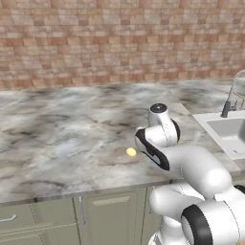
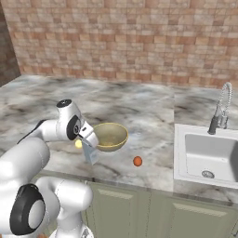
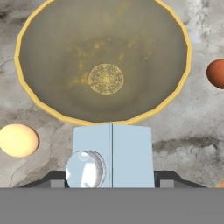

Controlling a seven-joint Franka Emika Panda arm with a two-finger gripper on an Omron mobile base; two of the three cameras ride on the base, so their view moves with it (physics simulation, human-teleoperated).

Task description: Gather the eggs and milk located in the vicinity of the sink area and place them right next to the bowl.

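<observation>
My gripper (image 3: 111, 180) is shut on the milk (image 3: 131, 153), a pale blue-grey carton whose gabled top sits between the two dark fingers. In the right base view the milk (image 2: 91, 155) hangs below the gripper (image 2: 89, 143), just in front of the near rim of the olive-tan bowl (image 2: 110, 136). From the hand, the bowl (image 3: 105, 65) is hollow and empty. An orange-brown egg (image 2: 137, 161) lies on the counter to the bowl's right, between it and the sink (image 2: 209, 153); the egg (image 3: 217, 73) is at the right edge of the hand view.
A pale yellow egg (image 3: 18, 140) lies on the marble counter left of the carton, and the same egg (image 1: 130, 152) shows beside the arm. The chrome faucet (image 2: 222, 109) rises behind the sink. A brick wall closes the back.
</observation>
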